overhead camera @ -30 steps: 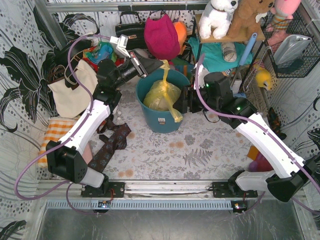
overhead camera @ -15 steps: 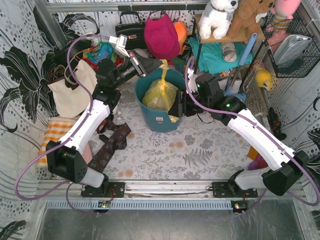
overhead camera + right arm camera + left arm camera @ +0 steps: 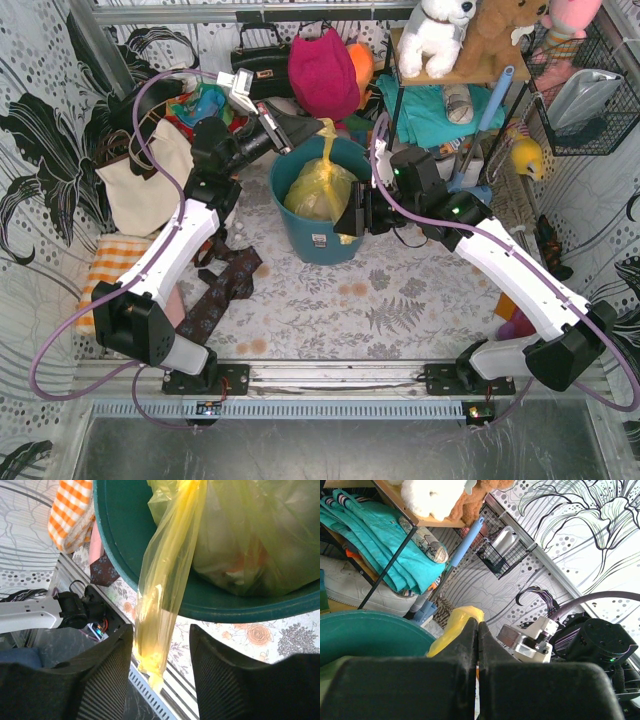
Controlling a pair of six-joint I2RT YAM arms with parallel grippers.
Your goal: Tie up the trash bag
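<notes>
Down inside the round teal plastic bucket (image 3: 305,245) sits the thin yellow see-through plastic trash bag (image 3: 318,190). It is puffy and crinkly, and crumpled stuff shows through it. One end of the trash bag is stretched up into a long tight strip. That strip goes to my left gripper (image 3: 318,128), which is over the far rim of the bucket. My left jaws are squeezed together on it. In my left wrist view the two black fingers (image 3: 420,680) press flat against each other, and yellow plastic pokes out past their tips.

Another strip of the trash bag hangs over the near rim and down the outside of the bucket. My right gripper (image 3: 348,222) is just beside the bucket wall there. Its jaws are spread apart, and the strip hangs in the gap between them. I cannot tell if either finger touches the plastic.

The bucket stands on a table with a grey leaf-print cover (image 3: 400,300). A cream canvas tote bag (image 3: 140,190) sits to the left, behind my left arm. An orange-and-white checked cloth (image 3: 110,265) lies near it. A dark patterned cloth (image 3: 220,290) lies on the table by my left arm. A white fluffy toy (image 3: 435,30) sits on a shelf at the back.
</notes>
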